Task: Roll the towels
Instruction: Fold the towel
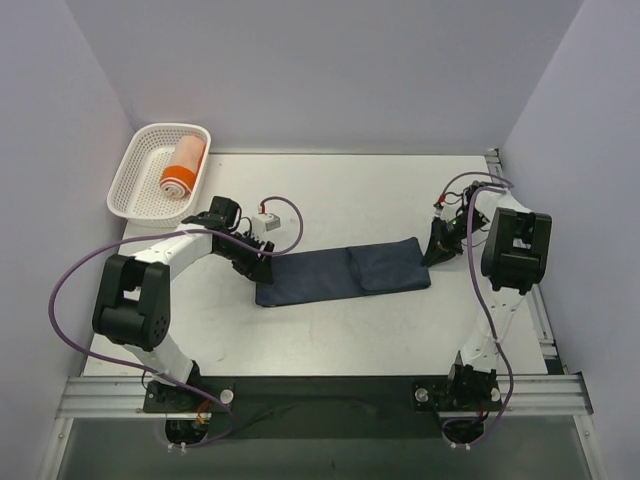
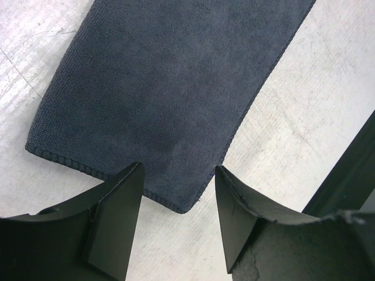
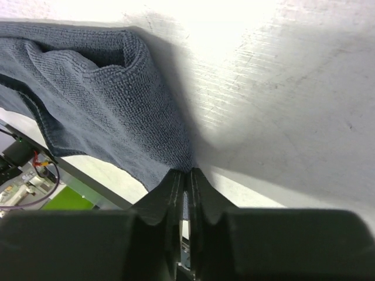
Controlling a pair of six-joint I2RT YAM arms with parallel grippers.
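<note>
The navy towel (image 1: pixel 340 275) lies stretched across the middle of the table (image 1: pixel 350 195), its right part folded back over itself. The left gripper (image 2: pixel 179 170) hovers low at the towel's left end, fingers (image 2: pixel 117 216) spread apart on either side of the near corner and gripping nothing. At the right end, the right gripper (image 3: pixel 185 175) has its fingers pressed together on the towel's edge, apparently pinching a thin bit of cloth, though the contact itself is in shadow. The orange towel (image 1: pixel 183 166) sits rolled up inside the white basket (image 1: pixel 125 190) at the far left corner.
</note>
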